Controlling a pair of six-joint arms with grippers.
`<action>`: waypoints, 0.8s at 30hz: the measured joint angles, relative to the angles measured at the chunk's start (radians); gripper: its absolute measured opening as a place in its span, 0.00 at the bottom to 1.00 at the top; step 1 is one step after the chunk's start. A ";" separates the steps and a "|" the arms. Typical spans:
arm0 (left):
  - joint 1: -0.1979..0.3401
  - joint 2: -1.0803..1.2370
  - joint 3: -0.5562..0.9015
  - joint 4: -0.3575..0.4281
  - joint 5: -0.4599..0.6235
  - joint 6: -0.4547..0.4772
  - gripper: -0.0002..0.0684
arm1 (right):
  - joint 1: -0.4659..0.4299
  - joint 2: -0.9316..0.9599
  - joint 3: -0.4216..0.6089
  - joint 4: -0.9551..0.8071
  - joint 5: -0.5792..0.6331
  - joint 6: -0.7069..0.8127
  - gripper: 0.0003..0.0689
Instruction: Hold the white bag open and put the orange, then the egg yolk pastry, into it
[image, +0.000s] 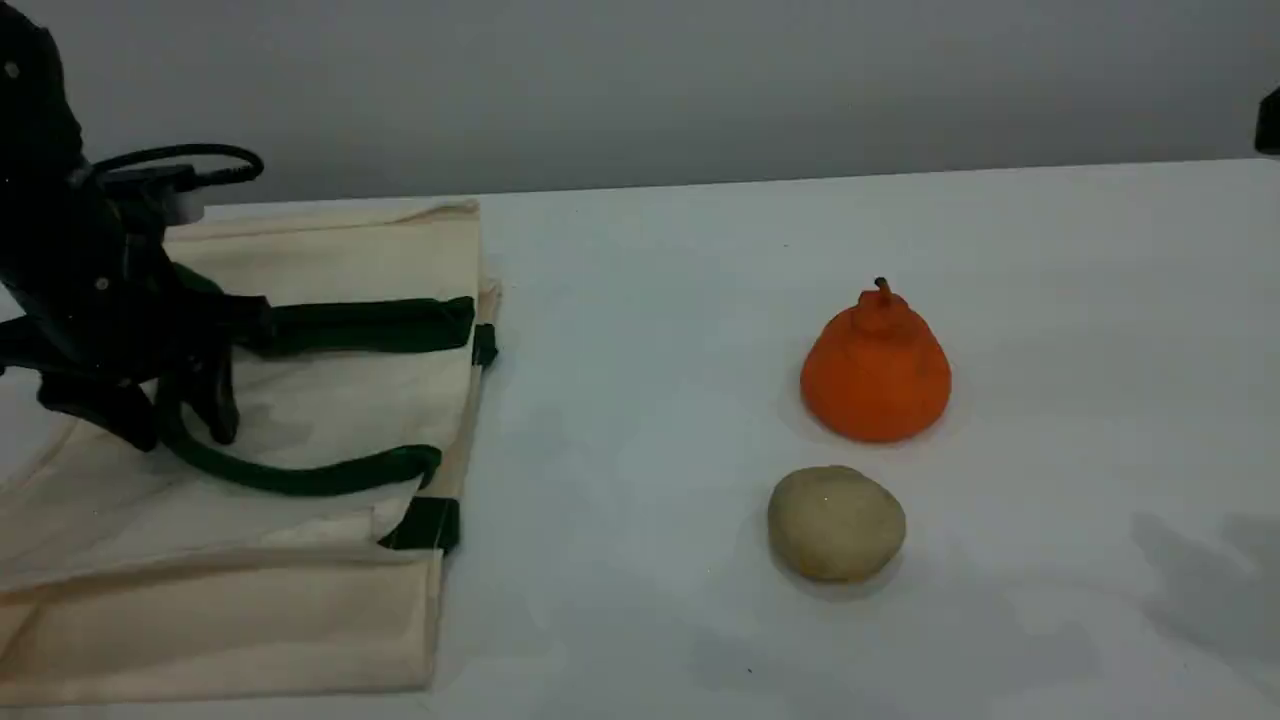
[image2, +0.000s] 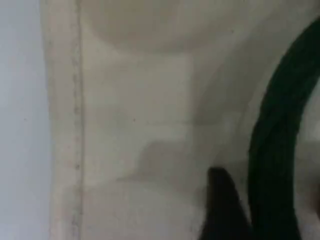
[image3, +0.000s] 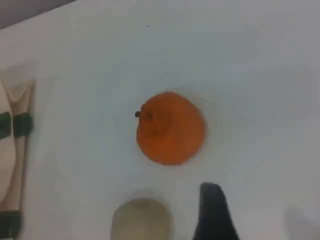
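The white bag (image: 330, 260) lies flat on the left of the table, its dark green handle (image: 300, 478) looping over the cloth. My left gripper (image: 165, 415) stands on the bag with its fingers down on either side of that strap, still apart. In the left wrist view one fingertip (image2: 222, 210) sits just beside the strap (image2: 280, 150) on the cream cloth (image2: 135, 125). The orange (image: 876, 370) and the egg yolk pastry (image: 836, 523) rest on the table to the right. In the right wrist view the right fingertip (image3: 212, 212) hangs above the table near the orange (image3: 170, 129) and the pastry (image3: 141, 219), holding nothing.
A second green strap (image: 370, 325) lies straight across the bag's upper half. A black cable (image: 180, 155) arches off the left arm. A dark bit of the right arm (image: 1268, 120) shows at the right edge. The table's far edge runs along the grey wall.
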 joint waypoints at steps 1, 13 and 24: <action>0.000 0.000 0.000 0.000 0.001 0.000 0.42 | 0.000 0.000 0.000 0.000 0.000 0.000 0.61; 0.000 -0.111 -0.110 -0.122 0.167 0.162 0.12 | 0.000 0.000 0.000 0.034 0.043 -0.030 0.61; -0.006 -0.412 -0.290 -0.512 0.420 0.501 0.12 | 0.000 0.000 0.000 0.287 0.170 -0.274 0.61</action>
